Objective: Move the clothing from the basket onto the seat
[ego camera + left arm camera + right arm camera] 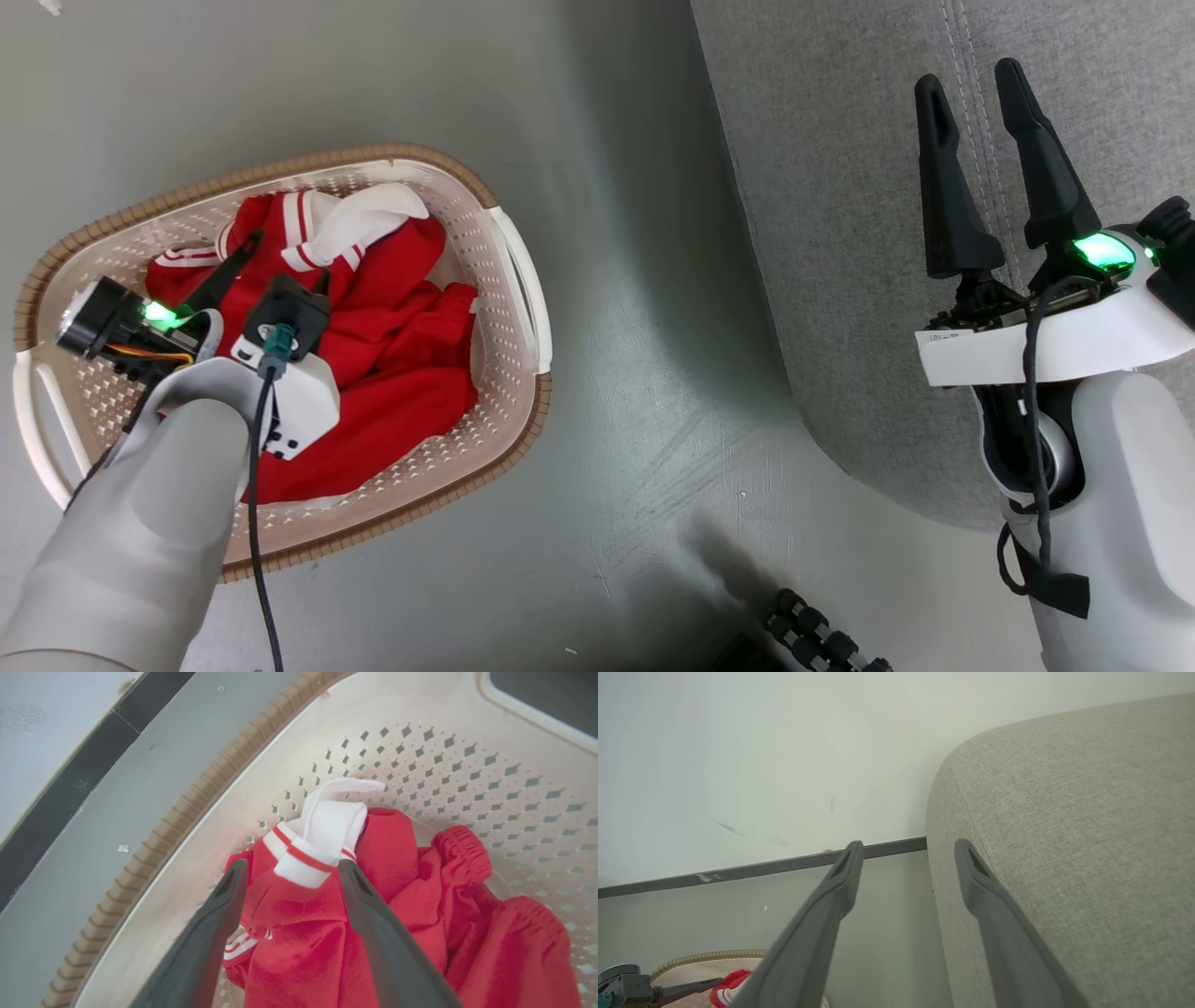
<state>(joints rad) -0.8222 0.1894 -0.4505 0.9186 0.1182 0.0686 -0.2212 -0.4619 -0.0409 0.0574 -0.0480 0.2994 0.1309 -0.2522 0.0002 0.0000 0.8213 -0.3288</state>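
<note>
Pale forearm (140,541), grey floor (635,373), grey seat (840,187), white wall (761,765)

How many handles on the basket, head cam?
2. One handle on the basket end facing the sofa; the other handle on the opposite end, beside the left forearm, which covers a short stretch of rim.

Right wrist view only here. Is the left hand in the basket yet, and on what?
Observer: Yes. The left hand is inside the basket, open, fingers either side of a white striped cuff.
Operator: Anything gripped?
Observer: No. Jaws stand wide; the red clothes lie loose beneath.
Operator: Any on the sofa?
Observer: None on the part of the sofa that the head view shows; the pile sits in the basket.
</note>
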